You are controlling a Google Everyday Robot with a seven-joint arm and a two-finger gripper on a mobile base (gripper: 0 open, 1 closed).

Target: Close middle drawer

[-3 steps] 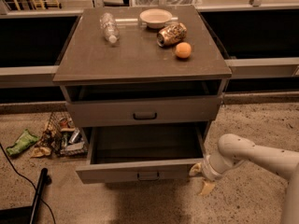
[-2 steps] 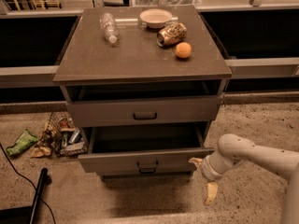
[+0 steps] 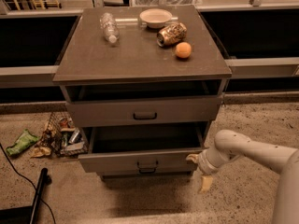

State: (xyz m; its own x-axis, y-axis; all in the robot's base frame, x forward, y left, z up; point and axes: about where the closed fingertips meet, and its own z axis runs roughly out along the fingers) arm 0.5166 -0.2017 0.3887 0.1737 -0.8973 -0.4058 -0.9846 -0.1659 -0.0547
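The middle drawer (image 3: 140, 161) of the grey cabinet (image 3: 140, 55) stands partly pulled out, its dark inside showing behind the flat front and small dark handle. My gripper (image 3: 199, 171) is at the right end of that drawer front, low to the floor. Its fingers are spread apart; the upper fingertip (image 3: 192, 157) touches the front's right edge and the lower one (image 3: 205, 184) points down. It holds nothing. My white arm (image 3: 252, 150) reaches in from the right.
The top drawer (image 3: 145, 111) is slightly open; the lowest drawer front (image 3: 147, 172) sits just under the middle one. On top lie a bottle (image 3: 109, 28), bowl (image 3: 155, 17), can (image 3: 171, 34) and orange (image 3: 182, 50). Litter (image 3: 56, 136) and a cable (image 3: 18, 171) lie left.
The middle drawer has slid back into the cabinet a little. My gripper has moved with its front, toward the cabinet.
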